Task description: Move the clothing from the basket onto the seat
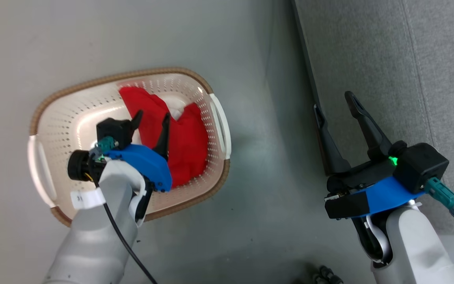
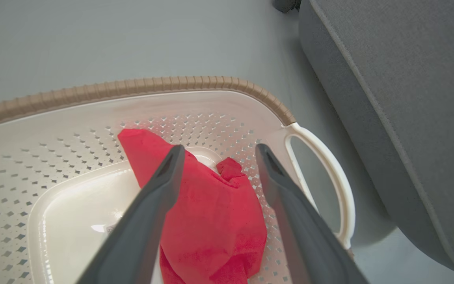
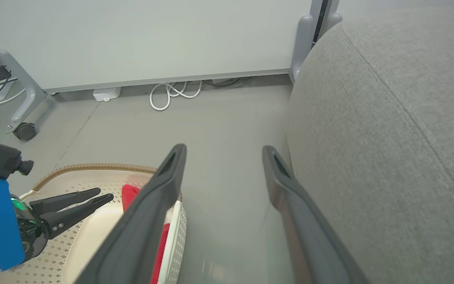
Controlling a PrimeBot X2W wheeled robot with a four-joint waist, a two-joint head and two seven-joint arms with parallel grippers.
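Note:
The cream basket (image 1: pixel 53 114) with its brown rim stands on the grey floor, left of the grey seat (image 1: pixel 388 59). Red clothing (image 1: pixel 179 138) lies crumpled in the basket's right half; I see no stripes and cannot tell whether it is one garment or two. My left gripper (image 1: pixel 152 118) hovers open just above the red clothing (image 2: pixel 211 213), one finger on each side of its upper part. My left gripper (image 2: pixel 218 148) holds nothing. My right gripper (image 1: pixel 333 102) is open and empty at the seat's front edge (image 3: pixel 388 138), above the floor strip between the seat and the basket (image 3: pixel 93 167).
The basket's white handle (image 2: pixel 329 173) faces the seat with a narrow gap of floor between them. Beyond the basket, a white cable coil (image 3: pixel 172 94) lies under a pale panel, and a wheeled frame leg (image 3: pixel 24 130) stands at the left.

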